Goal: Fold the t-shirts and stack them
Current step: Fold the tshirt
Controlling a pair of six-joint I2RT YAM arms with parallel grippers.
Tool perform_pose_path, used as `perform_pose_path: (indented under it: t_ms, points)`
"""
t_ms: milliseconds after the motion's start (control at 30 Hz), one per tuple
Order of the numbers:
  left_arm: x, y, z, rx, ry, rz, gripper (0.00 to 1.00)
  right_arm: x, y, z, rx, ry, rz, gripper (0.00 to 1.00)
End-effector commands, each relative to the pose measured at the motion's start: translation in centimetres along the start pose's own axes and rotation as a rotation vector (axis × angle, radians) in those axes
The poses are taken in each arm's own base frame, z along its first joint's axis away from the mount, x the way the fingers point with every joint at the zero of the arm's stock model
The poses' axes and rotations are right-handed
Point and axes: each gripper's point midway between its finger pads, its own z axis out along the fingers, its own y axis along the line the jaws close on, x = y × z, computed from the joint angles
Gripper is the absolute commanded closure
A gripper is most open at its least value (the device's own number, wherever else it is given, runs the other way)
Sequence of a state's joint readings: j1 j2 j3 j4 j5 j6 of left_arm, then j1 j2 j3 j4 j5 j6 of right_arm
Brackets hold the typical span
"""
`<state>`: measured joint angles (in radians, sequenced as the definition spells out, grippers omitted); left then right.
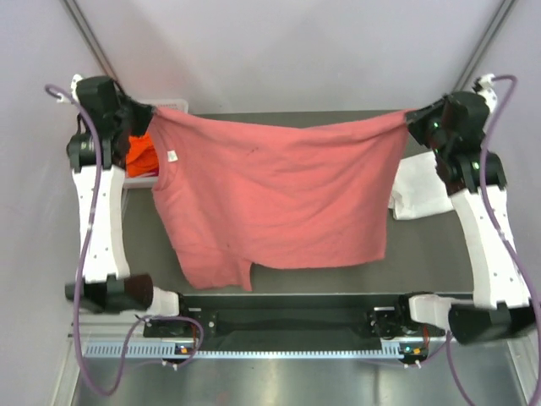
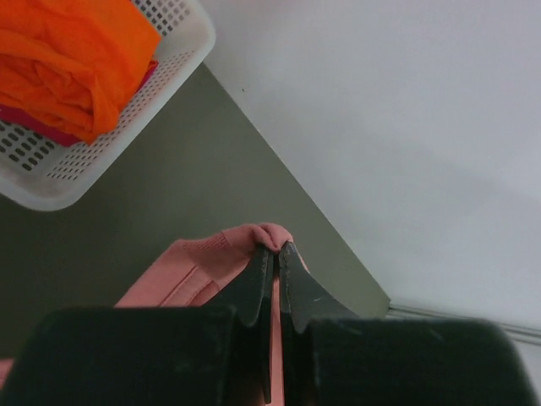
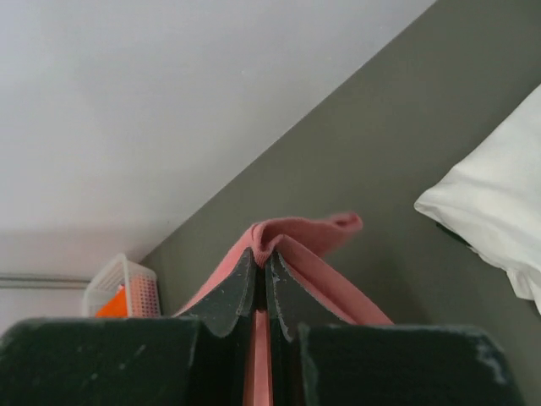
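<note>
Slack is slight along the upper edge of the dusty pink-red t-shirt [image 1: 279, 194], which hangs spread between both arms over the counter [image 1: 431, 249]. The left hand [image 1: 150, 110] is pressed together on the shirt's far-left corner, and the right hand [image 1: 412, 119] pinches its far-right corner. The lower edge droops toward the counter's near side, lowest at the left. A folded white t-shirt [image 1: 418, 190] lies on the right, just beside the hanging right edge. An orange t-shirt [image 1: 142, 152] fills the mesh basket [image 1: 140, 179] at far left. Bare counter shows near right.

tbl [image 1: 427, 254] | gray | wht tee [image 1: 420, 190] R side | mesh basket [image 2: 59, 169] L-rear
</note>
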<state>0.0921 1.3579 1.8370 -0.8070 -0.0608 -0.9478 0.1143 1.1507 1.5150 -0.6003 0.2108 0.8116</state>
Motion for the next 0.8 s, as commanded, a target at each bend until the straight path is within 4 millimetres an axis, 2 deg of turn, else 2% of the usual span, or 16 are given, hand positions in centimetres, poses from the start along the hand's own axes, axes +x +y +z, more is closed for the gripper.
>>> perform_pose_path:
  t_ms: [0,133,200,233,267,400,433,467,500,533,567,600,633,700,733,767]
  points:
    - [-3.5,-5.0,0.0,0.177,-0.041,-0.034,1.0,-3.9,4.1,0.0,-0.111,-0.054,0.022,1.0]
    - [-7.2,-8.8,-0.4,0.297,-0.093,-0.042,1.0,-7.5,6.6,0.2,-0.169,-0.105,0.045,1.0]
    - [-7.5,-9.4,0.1,0.339,-0.069,-0.074,1.0,-8.6,7.9,0.7,-0.204,-0.104,0.055,1.0]
    - [-7.9,-9.0,1.2,0.336,-0.063,-0.09,1.0,-8.1,8.1,1.7,-0.214,-0.07,0.055,1.0]
    - [-8.3,-9.3,1.7,0.355,-0.061,-0.108,1.0,-9.3,7.5,2.0,-0.2,-0.094,0.067,1.0]
    - [-7.5,-8.5,4.2,0.363,-0.017,-0.102,1.0,-6.7,5.6,4.9,-0.18,0.007,0.07,1.0]
    - [-5.9,-6.7,5.8,0.328,0.027,-0.1,1.0,-4.9,4.0,6.1,-0.16,0.048,0.071,1.0]
    - [-5.7,-6.5,6.2,0.346,0.02,-0.089,1.0,-3.8,3.1,6.7,-0.151,0.071,0.081,1.0]
    - [-5.4,-6.2,5.4,0.36,0.012,-0.083,1.0,-2.7,2.1,7.2,-0.138,0.091,0.089,1.0]
    - [-3.0,-3.1,7.3,0.303,0.061,-0.086,1.0,0.2,-0.7,8.1,-0.094,0.152,0.105,1.0]
    - [-2.1,-1.8,7.6,0.289,0.065,-0.083,1.0,1.0,-1.4,8.6,-0.1,0.151,0.113,1.0]
    - [-0.2,0.8,7.9,0.255,0.079,-0.087,1.0,2.3,-2.7,8.9,-0.083,0.163,0.119,1.0]
    - [0.7,2.2,7.9,0.243,0.078,-0.087,1.0,5.4,-5.9,9.2,-0.02,0.208,0.132,1.0]
    - [3.8,6.5,7.6,0.204,0.084,-0.098,1.0,7.4,-7.9,9.8,-0.013,0.209,0.145,1.0]
    - [4.8,7.9,7.4,0.186,0.084,-0.101,1.0,10.0,-10.7,9.8,0.043,0.248,0.145,1.0]
    - [5.7,9.4,7.3,0.165,0.074,-0.103,1.0,10.9,-11.6,10.0,0.052,0.251,0.142,1.0]
